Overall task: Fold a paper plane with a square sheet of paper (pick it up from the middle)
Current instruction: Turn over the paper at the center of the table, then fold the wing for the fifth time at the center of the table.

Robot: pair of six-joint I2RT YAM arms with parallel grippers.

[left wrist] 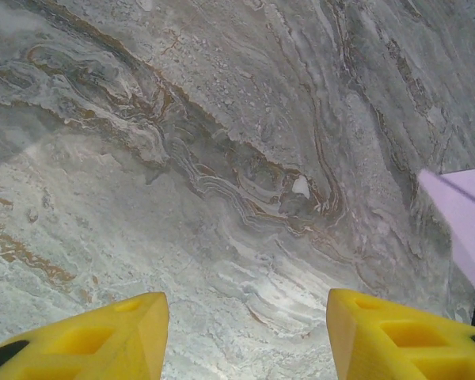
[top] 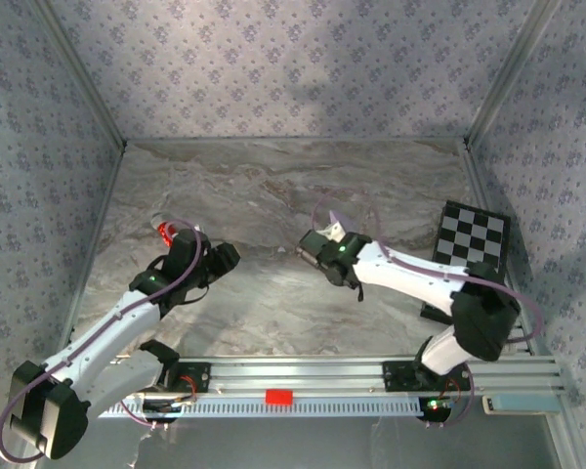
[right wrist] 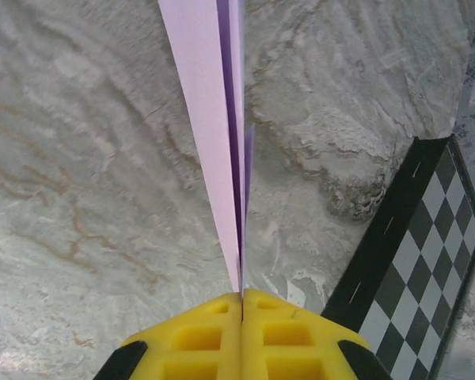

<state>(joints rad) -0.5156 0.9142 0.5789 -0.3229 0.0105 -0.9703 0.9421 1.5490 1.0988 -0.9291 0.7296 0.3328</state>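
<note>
Right gripper (right wrist: 241,298) is pressed together on the folded plane (right wrist: 210,119) — held above the table's (right wrist: 79,198) middle, left of the checkered board (right wrist: 427,261). Left gripper (left wrist: 245,307) is spread and empty — the plane lies off to its right.

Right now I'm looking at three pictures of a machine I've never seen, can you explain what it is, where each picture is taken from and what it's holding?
These are two robot arms bolted at the near edge of a marble-patterned table. The wide picture looks down from above and behind them. The other two come from cameras on the wrists; the yellow blocks are gripper fingers. The right gripper is shut on a slim folded lilac paper, seen edge-on. The left gripper is open and empty, with a corner of that paper at its picture's right edge. A checkered board lies on the table's right side.
</note>
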